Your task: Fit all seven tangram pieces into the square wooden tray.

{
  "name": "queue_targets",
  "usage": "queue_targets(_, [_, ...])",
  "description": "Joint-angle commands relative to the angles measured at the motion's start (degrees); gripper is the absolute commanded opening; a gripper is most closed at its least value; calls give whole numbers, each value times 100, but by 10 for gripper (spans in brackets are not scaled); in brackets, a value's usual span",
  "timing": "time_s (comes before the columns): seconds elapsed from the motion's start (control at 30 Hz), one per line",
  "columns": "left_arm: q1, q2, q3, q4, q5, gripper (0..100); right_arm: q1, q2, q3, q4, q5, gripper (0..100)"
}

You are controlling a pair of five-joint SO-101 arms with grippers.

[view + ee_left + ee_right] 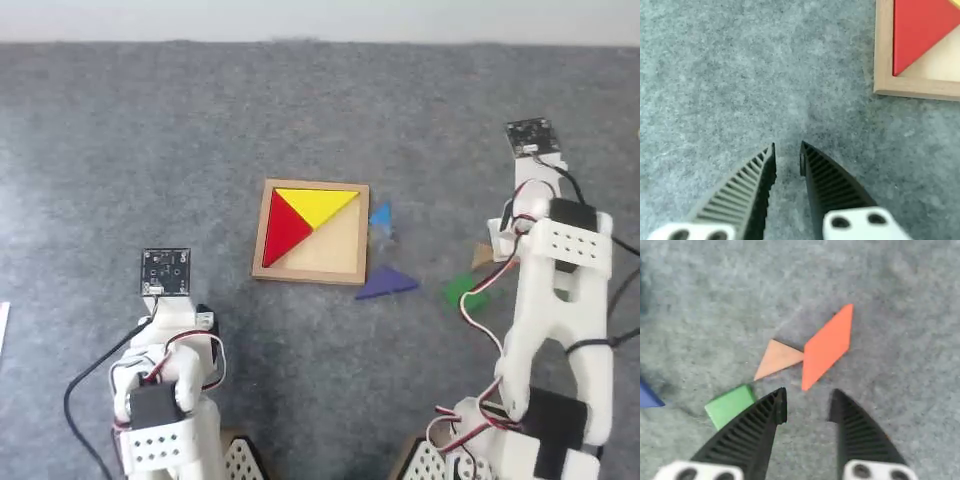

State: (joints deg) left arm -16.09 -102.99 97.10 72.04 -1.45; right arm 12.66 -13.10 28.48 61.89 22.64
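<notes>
The square wooden tray (345,272) lies mid-table and holds a red triangle (283,230) and a yellow triangle (316,205). Off its right side lie a small blue triangle (381,215), a purple triangle (385,284), a green square (460,290) and a tan triangle (483,255), the last partly under the right arm (555,260). My right gripper (807,400) is open above the carpet, just short of the orange parallelogram (827,346), the tan triangle (777,360) and the green square (730,405). My left gripper (787,150) hovers with a narrow gap between its fingers, holding nothing, near the tray's corner (882,60).
Grey carpet covers the whole table. The left arm (165,340) stands at the front left, away from the loose pieces. A sliver of the purple triangle (647,395) shows at the edge of the right wrist view. Open carpet lies behind and left of the tray.
</notes>
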Motion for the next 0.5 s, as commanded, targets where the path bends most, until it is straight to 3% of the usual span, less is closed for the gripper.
queue_targets(0.0, [18,-105,-66,18,0,81,110,312,-281,-145,-123,246])
queue_targets(0.23, [18,-105,-66,18,0,81,382,1648,-519,-1235,-457,255])
queue_targets(0.47, [18,-105,-66,18,0,81,92,2809,-2224,-418,-721,256])
